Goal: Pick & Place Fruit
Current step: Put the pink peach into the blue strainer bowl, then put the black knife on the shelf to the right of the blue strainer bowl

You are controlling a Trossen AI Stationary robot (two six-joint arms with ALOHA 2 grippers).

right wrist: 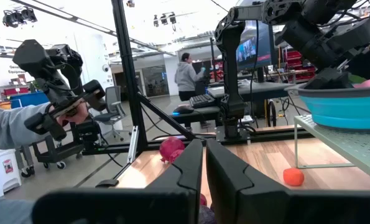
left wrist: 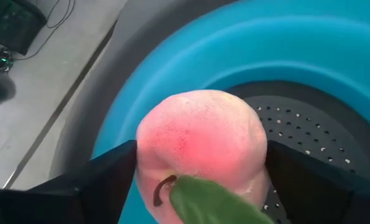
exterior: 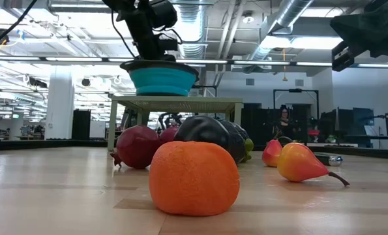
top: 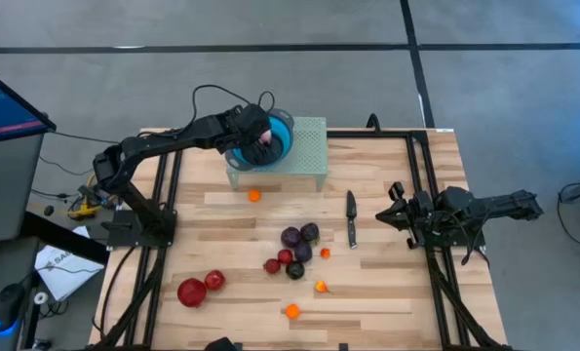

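A pale pink fruit (left wrist: 200, 146) with a green leaf sits between the fingers of my left gripper (left wrist: 200, 180), inside the round blue bowl (top: 278, 138). The bowl stands on a pale green perforated stand (top: 311, 156) at the table's far edge. The other fruit lies on the wooden table: two red apples (top: 200, 287) near left, a dark purple and red cluster (top: 295, 250) in the middle, and small orange ones (top: 254, 195) (top: 291, 311). My right gripper (right wrist: 205, 163) waits shut above the table's right side (top: 391, 211). My left gripper has the pale pink fruit between its two fingers, one finger (left wrist: 113, 177) on each of the fruit's opposite sides (left wrist: 144, 155). The fingers slant down into the bowl from the table's left. Whether the fruit rests on the bowl's dark bottom, I cannot tell.
A black-handled knife (top: 351, 216) lies right of the fruit cluster. More small orange fruits (top: 321, 286) (top: 325, 253) lie near it. Black frame rails (top: 428, 195) run along the table's left and right sides. A person stands in the room beyond the table (right wrist: 186, 73).
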